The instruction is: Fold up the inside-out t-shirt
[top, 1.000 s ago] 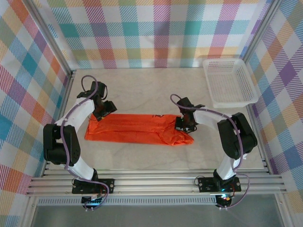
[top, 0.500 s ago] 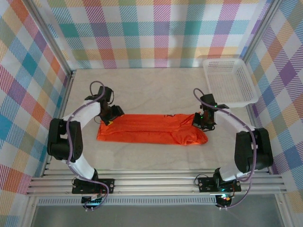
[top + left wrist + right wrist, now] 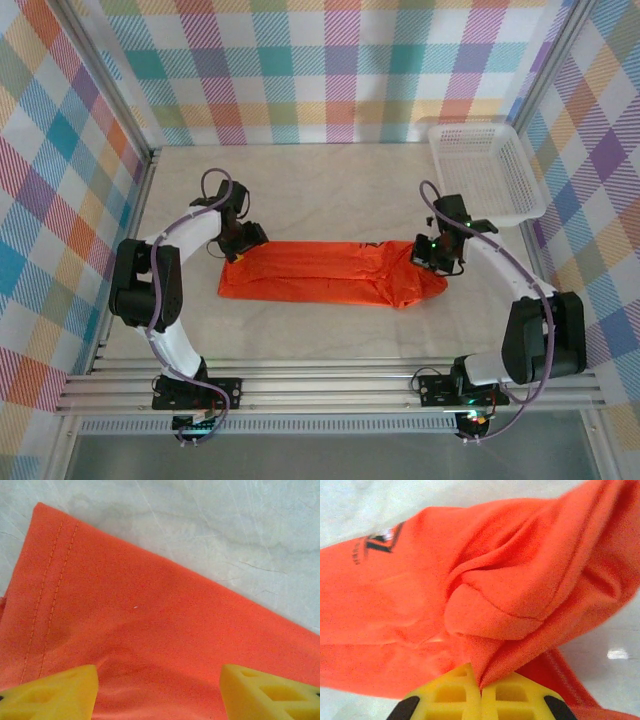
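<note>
Lying across the middle of the marble table [image 3: 300, 335], the inside-out t-shirt [image 3: 320, 280] is a long, narrow band running left to right. The lengthwise folds look done, and the crosswise fold seems to be the step in hand. At its right end the right gripper [image 3: 481, 686] has its yellow fingers pressed together on a bunched ridge of cloth, not far from the small dark label [image 3: 380, 541]. At the left end the left gripper [image 3: 159, 694] stands with its fingers [image 3: 50, 692] apart over flat fabric near the double-stitched hem [image 3: 45, 590], with nothing pinched. Next, the right gripper probably needs to carry its end over the other. A white basket [image 3: 485, 175] sits in the far right corner.
</note>
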Action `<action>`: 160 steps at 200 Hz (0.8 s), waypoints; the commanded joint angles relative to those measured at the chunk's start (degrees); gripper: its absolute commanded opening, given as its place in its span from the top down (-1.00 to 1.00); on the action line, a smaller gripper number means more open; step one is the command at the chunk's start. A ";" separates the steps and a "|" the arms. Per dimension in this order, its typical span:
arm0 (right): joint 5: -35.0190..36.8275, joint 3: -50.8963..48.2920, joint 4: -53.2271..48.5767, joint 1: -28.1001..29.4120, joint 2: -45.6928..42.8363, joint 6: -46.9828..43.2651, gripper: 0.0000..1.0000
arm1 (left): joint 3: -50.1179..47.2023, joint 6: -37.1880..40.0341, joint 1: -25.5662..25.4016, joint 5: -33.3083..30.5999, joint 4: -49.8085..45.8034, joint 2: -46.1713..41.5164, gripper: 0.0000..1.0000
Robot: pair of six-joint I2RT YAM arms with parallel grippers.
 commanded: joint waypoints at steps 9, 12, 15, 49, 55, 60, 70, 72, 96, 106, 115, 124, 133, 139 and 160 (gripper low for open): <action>-1.09 5.08 -2.28 4.39 -3.17 4.67 1.00 | 0.60 0.63 3.20 4.91 -0.38 0.96 -0.31; -0.88 5.48 -2.36 4.93 -3.31 5.03 1.00 | 0.56 0.51 3.59 5.31 -0.26 0.81 -0.31; -0.62 5.83 -2.45 5.38 -3.41 5.39 1.00 | 0.55 0.48 3.88 5.68 -0.19 0.64 -0.31; 0.84 10.45 -1.69 12.11 -2.41 9.04 1.00 | 1.19 0.67 5.78 6.14 -0.89 -1.70 -0.31; 1.25 11.42 -1.61 13.35 -1.79 9.70 1.00 | 1.34 0.71 6.05 6.12 -1.06 -1.84 -0.31; 1.46 12.22 -1.39 14.39 -1.26 10.14 1.00 | 1.34 0.80 6.26 6.14 -1.05 -2.00 -0.31; 1.89 13.88 -0.78 16.48 -0.08 10.97 1.00 | 1.13 0.74 6.75 6.20 -1.11 -1.90 -0.31; 1.98 14.19 -0.61 16.87 0.15 11.20 1.00 | 1.09 0.74 6.84 6.13 -1.11 -1.86 -0.31; 2.58 18.71 0.89 21.69 4.00 12.90 1.00 | -0.23 0.70 7.96 5.98 -0.73 -1.51 -0.30; 2.78 20.80 1.38 23.62 5.93 13.19 1.00 | -1.12 0.41 8.65 6.09 -0.33 -1.67 -0.30; 2.98 22.67 1.86 25.23 7.77 13.53 1.00 | -1.76 0.20 9.26 6.22 -0.06 -1.93 -0.30; 2.98 24.60 2.37 26.73 9.61 13.65 1.00 | -1.99 0.00 9.98 6.16 -0.26 -2.28 -0.30; 3.13 26.64 2.78 28.24 11.70 13.67 1.00 | -2.01 -0.01 10.75 5.69 -0.72 -2.69 -0.30; 3.15 27.98 2.95 29.12 13.20 13.47 1.00 | -2.00 0.00 11.20 5.33 -1.06 -2.81 -0.30; 2.81 32.50 3.61 31.46 18.37 13.35 1.00 | -1.71 -0.21 12.96 3.59 -2.46 -3.26 -0.30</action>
